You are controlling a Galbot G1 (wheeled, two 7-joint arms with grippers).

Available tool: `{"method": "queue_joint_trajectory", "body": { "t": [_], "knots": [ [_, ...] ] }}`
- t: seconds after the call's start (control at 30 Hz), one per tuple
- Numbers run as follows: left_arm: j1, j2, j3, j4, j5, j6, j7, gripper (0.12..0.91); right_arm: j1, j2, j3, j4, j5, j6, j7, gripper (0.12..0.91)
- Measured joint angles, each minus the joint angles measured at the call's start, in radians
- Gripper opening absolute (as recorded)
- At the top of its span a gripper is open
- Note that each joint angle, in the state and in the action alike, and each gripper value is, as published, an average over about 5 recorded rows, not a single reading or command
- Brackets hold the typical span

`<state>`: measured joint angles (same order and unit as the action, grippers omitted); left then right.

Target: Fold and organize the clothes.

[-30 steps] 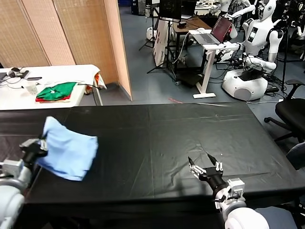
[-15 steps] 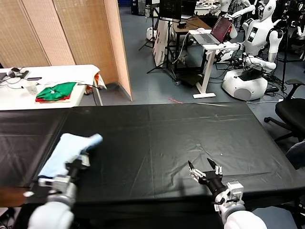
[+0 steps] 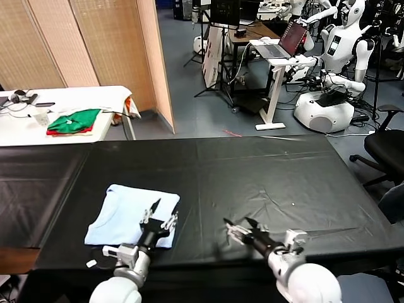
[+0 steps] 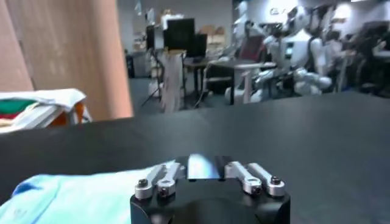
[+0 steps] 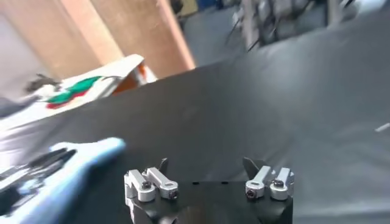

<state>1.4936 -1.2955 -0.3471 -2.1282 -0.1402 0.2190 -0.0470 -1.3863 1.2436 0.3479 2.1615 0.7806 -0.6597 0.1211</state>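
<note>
One folded blue T-shirt (image 3: 133, 214) lies flat on the near-left part of the black table (image 3: 265, 170), long axis running about 3 to 9 o'clock. The left gripper (image 3: 159, 214) is over its right edge, fingers spread and holding nothing. The right gripper (image 3: 240, 230) sits at 3 o'clock from the shirt, wide open and well apart, so I judge the left arm is nearer.

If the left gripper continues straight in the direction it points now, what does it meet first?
Probably the bare black table beyond the folded blue T-shirt: the left gripper, open, hangs over its near right edge and points across it. It clears the cloth; only black table follows.
</note>
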Motion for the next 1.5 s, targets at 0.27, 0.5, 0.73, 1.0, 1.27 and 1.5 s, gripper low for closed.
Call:
{"method": "queue_joint_trajectory", "body": {
  "t": [0.27, 0.5, 0.73, 1.0, 1.27, 1.5],
  "knots": [
    [0.002, 0.066, -0.069, -0.033, 0.005, -0.037, -0.031, 0.906, 0.171, 0.062, -0.198, -0.14, 0.009, 0.0, 0.023, 0.907],
    [0.025, 0.078, -0.131, -0.051, 0.018, -0.047, -0.038, 0.907, 0.293, 0.142, -0.32, -0.291, 0.004, 0.004, 0.011, 0.906],
    [0.033, 0.075, -0.155, -0.051, 0.024, -0.053, -0.053, 0.907, 0.341, 0.173, -0.354, -0.373, 0.009, 0.006, 0.0, 0.727],
    [0.031, 0.069, -0.162, -0.038, 0.028, -0.056, -0.056, 0.907, 0.325, 0.159, -0.337, -0.356, 0.01, -0.022, 0.008, 0.232],
    [0.028, 0.059, -0.163, -0.022, 0.024, -0.06, -0.057, 0.907, 0.278, 0.085, -0.229, -0.257, -0.008, -0.076, -0.001, 0.142],
    [0.031, 0.044, -0.151, -0.012, -0.009, -0.058, -0.057, 0.907, 0.265, -0.012, -0.121, -0.212, -0.032, -0.077, -0.03, 0.17]
  ]
}}
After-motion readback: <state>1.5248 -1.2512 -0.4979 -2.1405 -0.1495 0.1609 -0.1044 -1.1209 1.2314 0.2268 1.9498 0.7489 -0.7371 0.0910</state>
